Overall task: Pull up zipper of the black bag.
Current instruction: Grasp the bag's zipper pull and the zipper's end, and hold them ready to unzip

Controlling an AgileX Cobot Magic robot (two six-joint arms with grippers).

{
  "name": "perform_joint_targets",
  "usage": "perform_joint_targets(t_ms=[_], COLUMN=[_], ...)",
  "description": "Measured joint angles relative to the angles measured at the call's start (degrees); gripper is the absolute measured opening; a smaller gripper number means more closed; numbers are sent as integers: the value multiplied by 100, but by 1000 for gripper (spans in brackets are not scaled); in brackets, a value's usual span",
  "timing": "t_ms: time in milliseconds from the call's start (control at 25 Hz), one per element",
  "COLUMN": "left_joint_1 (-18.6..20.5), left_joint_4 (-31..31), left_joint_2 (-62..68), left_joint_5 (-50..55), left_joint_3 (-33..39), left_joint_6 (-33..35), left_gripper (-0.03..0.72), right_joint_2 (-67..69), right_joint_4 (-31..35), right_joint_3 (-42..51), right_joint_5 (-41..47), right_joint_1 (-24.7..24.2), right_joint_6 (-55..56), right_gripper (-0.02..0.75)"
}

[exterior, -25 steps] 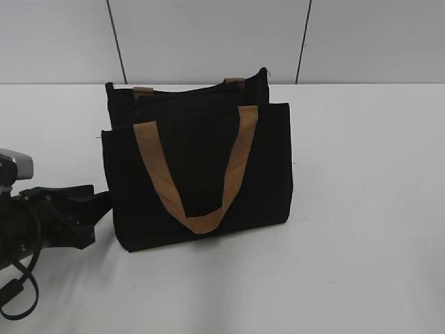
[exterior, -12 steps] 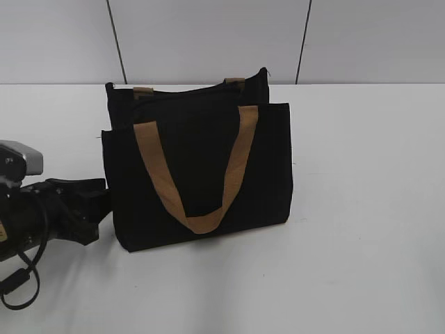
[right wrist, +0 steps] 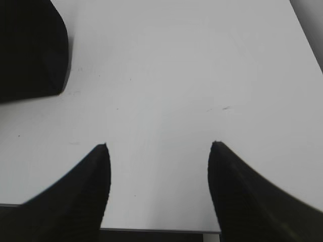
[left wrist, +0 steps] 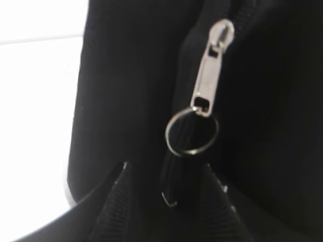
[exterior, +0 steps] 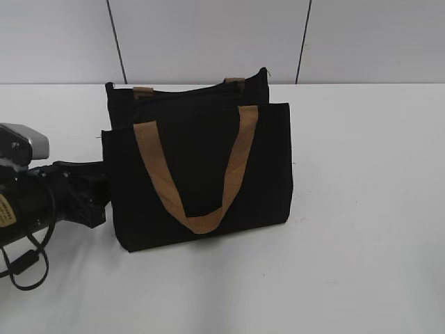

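Note:
The black bag (exterior: 268, 163) stands upright on the white table, with tan handles (exterior: 198, 224). My left gripper (exterior: 103, 195) is at the bag's left end. In the left wrist view the silver zipper pull (left wrist: 212, 70) hangs on the bag's zip line (left wrist: 126, 75). A metal ring (left wrist: 192, 132) and a black strip (left wrist: 171, 176) hang from it. The left gripper (left wrist: 166, 166) is open, with the black strip between its two fingertips. My right gripper (right wrist: 159, 146) is open and empty over the bare table. It is out of the exterior view.
The white table (exterior: 361, 209) extends to the right of and in front of the bag. A grey panelled wall (exterior: 208, 35) stands behind. In the right wrist view a corner of the bag (right wrist: 30, 45) is at the upper left and the table's edge (right wrist: 161, 230) runs along the bottom.
My left arm has moved up and to the right, bringing its gripper against the bag's left end. The bag has not moved.

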Motion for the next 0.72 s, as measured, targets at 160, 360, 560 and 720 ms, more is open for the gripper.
perform_joint_targets(t_ms=[160,360,560,720], left_joint_1=[0,0,0,0], left_joint_4=[134,183,225,432], left_joint_2=[6,6,6,6], left_joint_5=[0,-6,3,101], left_joint_3=[-93,-180,-200,-200], left_joint_6=[0,0,-83,-217], left_gripper=[330,325,290,272], right_joint_2=[0,0,0,0], right_joint_4=[0,0,0,0], right_joint_3=[0,0,0,0], right_joint_5=[0,0,0,0], right_joint_1=[0,0,0,0], right_joint_6=[0,0,0,0], right_gripper=[477,477,477,477])
